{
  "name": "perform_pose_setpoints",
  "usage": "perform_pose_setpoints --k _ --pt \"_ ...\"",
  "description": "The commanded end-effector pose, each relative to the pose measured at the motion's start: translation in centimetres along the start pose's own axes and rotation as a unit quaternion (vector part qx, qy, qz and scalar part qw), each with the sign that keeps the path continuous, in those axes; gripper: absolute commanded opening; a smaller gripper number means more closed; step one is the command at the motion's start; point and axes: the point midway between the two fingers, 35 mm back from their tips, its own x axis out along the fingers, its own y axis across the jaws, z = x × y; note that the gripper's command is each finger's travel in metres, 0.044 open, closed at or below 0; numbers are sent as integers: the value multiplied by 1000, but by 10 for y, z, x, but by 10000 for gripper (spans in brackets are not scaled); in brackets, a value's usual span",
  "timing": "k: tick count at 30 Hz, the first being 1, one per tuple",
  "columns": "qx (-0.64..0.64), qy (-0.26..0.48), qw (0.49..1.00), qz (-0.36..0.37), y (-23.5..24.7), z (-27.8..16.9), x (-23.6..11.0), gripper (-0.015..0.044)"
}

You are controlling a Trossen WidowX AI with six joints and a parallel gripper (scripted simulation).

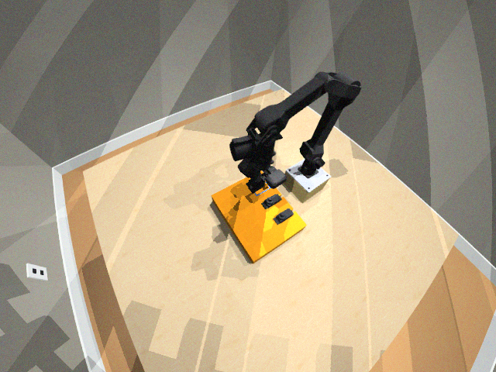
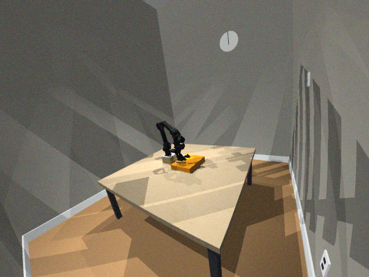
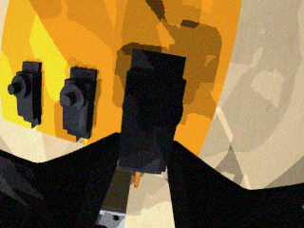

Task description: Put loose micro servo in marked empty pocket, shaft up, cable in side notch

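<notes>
The gripper (image 1: 258,183) (image 2: 181,158) (image 3: 147,142) is shut on the loose black micro servo (image 1: 253,185) (image 3: 153,102), over the end of the orange deck (image 1: 244,228) (image 2: 194,163) (image 3: 102,28) near the arm's base. In the wrist view the servo lies lengthwise between the fingers, with a short orange cable (image 3: 137,180) showing at its near end. Its output shaft cannot be made out. The blue-and-white pocket marking (image 1: 263,191) shows partly beside the gripper in the top view; the servo and fingers hide the pocket in the wrist view. Whether the servo touches the deck cannot be told.
Two black servos sit in the deck beside the marking, one nearer (image 1: 271,201) (image 3: 78,102) and one farther (image 1: 284,215) (image 3: 28,92). The arm's pale base block (image 1: 308,183) (image 2: 168,159) stands close to the deck's edge. The deck rests on the wooden table (image 1: 160,248) (image 2: 190,190).
</notes>
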Motion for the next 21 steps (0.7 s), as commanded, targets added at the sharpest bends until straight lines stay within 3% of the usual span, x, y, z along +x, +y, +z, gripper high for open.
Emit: perform_pose_setpoints --k 1,21 --pt "5 -2 1000 0 1 -14 -1 0" --pt "31 -2 1000 0 1 -26 17 0"
